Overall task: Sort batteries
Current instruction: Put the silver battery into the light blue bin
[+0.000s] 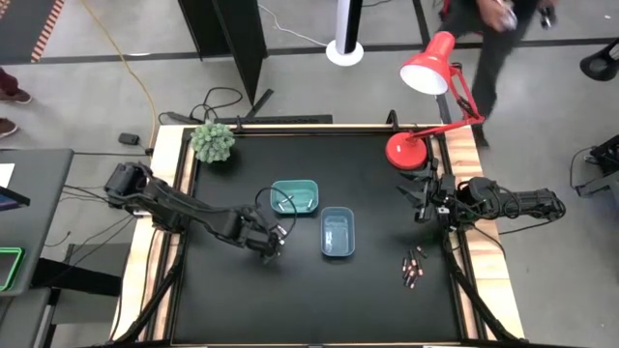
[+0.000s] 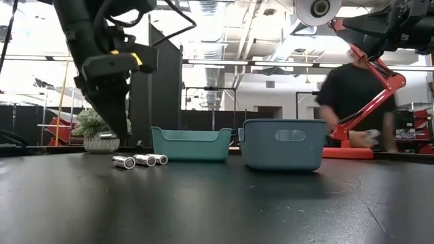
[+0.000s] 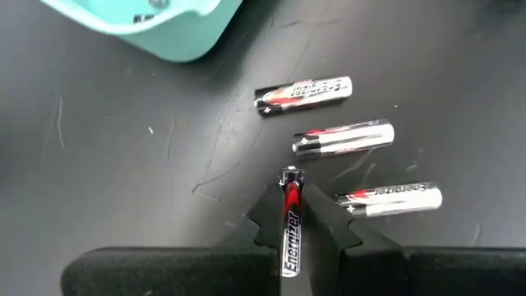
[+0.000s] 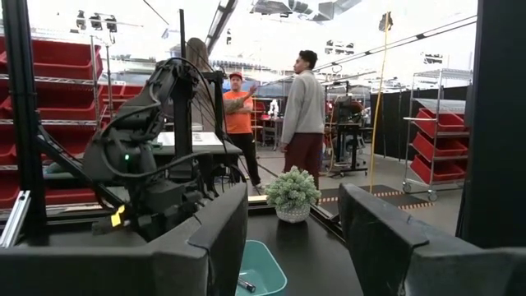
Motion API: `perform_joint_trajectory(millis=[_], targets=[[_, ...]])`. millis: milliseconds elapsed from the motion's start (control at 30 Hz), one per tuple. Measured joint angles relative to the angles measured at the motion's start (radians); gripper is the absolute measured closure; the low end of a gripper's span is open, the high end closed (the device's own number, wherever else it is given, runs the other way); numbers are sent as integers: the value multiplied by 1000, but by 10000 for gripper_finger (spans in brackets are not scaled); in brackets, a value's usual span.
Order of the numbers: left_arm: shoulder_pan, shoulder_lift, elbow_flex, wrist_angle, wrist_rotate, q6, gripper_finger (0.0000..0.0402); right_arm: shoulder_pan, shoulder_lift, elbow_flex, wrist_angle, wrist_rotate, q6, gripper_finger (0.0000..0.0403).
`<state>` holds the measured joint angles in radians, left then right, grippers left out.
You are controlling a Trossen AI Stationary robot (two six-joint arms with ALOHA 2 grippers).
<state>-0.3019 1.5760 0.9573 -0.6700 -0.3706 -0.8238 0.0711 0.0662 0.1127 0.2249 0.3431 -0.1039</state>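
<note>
Between the left gripper's point(image 3: 289, 234) clenched fingers sits 1 battery point(image 3: 290, 230), lifted above 3 others point(image 3: 343, 137) just ahead. Its thin pinch could slip en route to the teal tray point(image 3: 164, 29). Right gripper point(image 1: 423, 200) waits open.

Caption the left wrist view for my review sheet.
Left gripper shut on a battery, three more batteries lying beyond it near the teal tray.
</note>
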Motion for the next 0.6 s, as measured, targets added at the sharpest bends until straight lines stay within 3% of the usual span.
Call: perform_joint_trajectory(millis=[333, 600], targets=[[7, -74, 1, 117, -62, 242, 386, 0, 0, 0, 0, 0, 0, 195], [114, -80, 3, 332, -133, 430, 386, 0, 0, 0, 0, 0, 2, 195]])
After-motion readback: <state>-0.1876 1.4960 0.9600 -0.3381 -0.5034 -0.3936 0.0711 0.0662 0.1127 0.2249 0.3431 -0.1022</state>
